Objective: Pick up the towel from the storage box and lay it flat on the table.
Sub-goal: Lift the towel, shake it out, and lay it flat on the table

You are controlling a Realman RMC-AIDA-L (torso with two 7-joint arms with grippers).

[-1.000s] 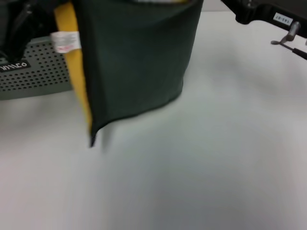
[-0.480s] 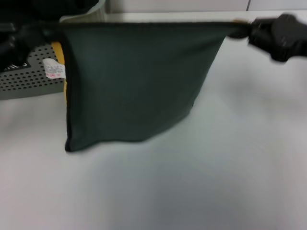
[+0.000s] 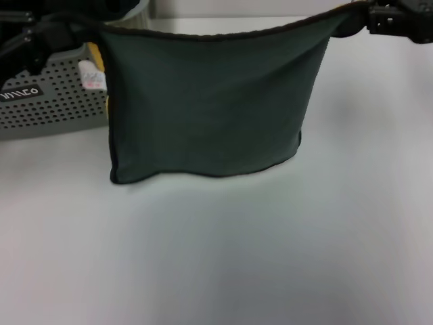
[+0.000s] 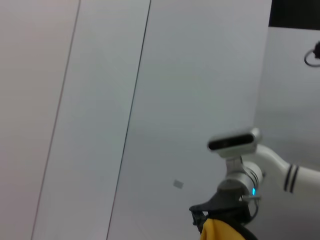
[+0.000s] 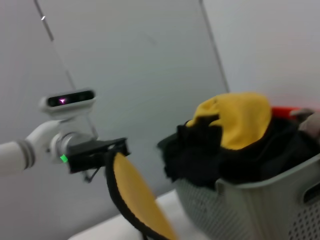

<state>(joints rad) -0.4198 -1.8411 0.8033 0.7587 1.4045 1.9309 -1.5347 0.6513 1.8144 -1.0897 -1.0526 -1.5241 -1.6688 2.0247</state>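
Ideally, my left gripper (image 3: 71, 30) and right gripper (image 3: 358, 19), each clamping a towel (image 3: 210, 108) corner, descend level onto the table (image 3: 270, 257).

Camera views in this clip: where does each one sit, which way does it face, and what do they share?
Head view: looks forward and down at the table; the towel hangs spread between the left claw and right claw, beside the storage box.
Left wrist view: faces across at the right claw and a wall.
Right wrist view: faces back at the left claw and the storage box.
Shared: both wrist views show the towel's yellow reverse at the opposite claw.
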